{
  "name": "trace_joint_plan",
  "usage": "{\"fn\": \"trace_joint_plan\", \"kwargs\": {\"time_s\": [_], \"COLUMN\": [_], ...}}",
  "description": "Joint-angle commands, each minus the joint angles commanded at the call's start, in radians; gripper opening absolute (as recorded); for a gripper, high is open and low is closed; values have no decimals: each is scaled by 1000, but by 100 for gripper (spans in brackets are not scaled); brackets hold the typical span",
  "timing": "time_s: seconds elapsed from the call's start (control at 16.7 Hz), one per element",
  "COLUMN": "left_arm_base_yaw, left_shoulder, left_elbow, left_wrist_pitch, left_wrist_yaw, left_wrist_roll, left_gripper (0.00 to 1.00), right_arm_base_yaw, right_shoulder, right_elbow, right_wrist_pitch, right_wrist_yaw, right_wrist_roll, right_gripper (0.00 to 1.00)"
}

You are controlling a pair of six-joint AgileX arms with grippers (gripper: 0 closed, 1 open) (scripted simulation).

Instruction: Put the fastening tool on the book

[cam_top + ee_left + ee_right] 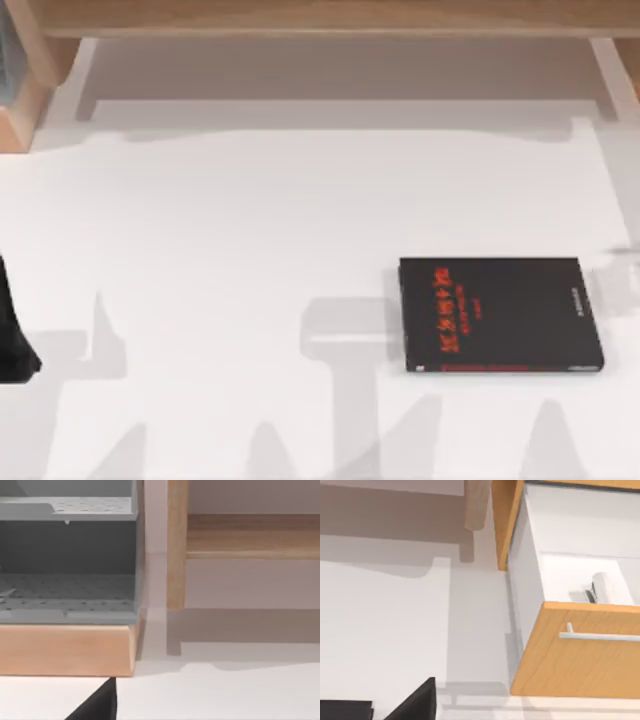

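The fastening tool (601, 587), small and whitish-grey, lies inside an open wooden drawer (580, 655) with a white interior, in the right wrist view. The book (500, 314) lies flat on the white table at the right, with a black cover, red lettering and a red edge stripe. Its corner (345, 710) also shows in the right wrist view, apart from the drawer. One black finger (417, 702) of my right gripper points toward the table in front of the drawer. My left gripper (14, 345) is parked at the table's far left edge, and one of its fingers (100, 705) shows.
The drawer front carries a silver bar handle (600, 636). A wooden shelf (320, 20) runs along the back of the table. A wooden cabinet with grey perforated trays (65, 580) stands at the back left, beside a wooden post (176, 545).
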Motion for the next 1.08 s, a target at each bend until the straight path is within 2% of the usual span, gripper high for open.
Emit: {"fn": "trace_joint_plan", "kwargs": {"time_s": [0.72,1.08], "left_arm_base_yaw": [0,0], "left_shoulder": [0,0], "left_elbow": [0,0], "left_wrist_pitch": [0,0], "left_wrist_yaw": [0,0], "left_wrist_roll": [0,0], "left_gripper": [100,100], "right_arm_base_yaw": [-213,-263], "right_shoulder": [1406,1884], "right_elbow": [1398,1870], "right_wrist_pitch": [-751,-978], "right_wrist_yaw": [-11,-19], "right_wrist_roll": [-229,-305], "right_gripper": [100,100]}}
